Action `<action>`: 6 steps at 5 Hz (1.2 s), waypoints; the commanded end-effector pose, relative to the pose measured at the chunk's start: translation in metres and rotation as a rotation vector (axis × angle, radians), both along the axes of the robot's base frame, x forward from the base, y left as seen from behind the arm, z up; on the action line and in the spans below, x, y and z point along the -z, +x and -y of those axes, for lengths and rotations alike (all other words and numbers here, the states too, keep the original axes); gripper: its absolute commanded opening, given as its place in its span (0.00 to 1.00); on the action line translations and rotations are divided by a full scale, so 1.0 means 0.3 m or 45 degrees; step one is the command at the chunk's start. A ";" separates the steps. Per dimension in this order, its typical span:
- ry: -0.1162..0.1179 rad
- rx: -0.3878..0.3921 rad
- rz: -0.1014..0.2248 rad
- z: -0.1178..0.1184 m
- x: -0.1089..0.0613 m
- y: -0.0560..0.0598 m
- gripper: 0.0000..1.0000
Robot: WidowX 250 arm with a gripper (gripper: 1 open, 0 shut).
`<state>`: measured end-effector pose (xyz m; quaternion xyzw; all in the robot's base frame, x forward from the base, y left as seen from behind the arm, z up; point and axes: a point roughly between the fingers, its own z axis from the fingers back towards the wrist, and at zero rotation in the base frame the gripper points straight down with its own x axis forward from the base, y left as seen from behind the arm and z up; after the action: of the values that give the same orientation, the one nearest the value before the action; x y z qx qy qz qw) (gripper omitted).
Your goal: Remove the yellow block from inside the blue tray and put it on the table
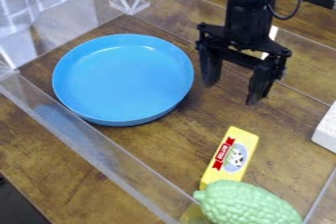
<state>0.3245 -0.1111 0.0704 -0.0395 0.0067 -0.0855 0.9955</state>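
The blue tray (124, 77) sits at the left of the table (144, 179) with nothing inside it. On the wood at the lower right, outside the tray, lies the yellow block (230, 157) with its red-and-white label facing up. My gripper (239, 78) hangs above the table just right of the tray's rim, fingers pointing down and spread open, nothing between them. It is well above and behind the block.
A bumpy green gourd toy (250, 204) lies right below the yellow block, touching its near end. A white object (325, 130) pokes in at the right edge. A clear plastic sheet (79, 135) runs along the front left, near the tray.
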 end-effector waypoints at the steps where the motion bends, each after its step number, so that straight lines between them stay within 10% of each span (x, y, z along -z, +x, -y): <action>1: -0.021 -0.022 0.037 -0.004 -0.018 0.000 1.00; 6: -0.009 -0.010 -0.063 0.101 0.151 -0.125 1.00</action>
<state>0.2882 -0.1330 0.0206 -0.0426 0.0380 -0.0732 0.9957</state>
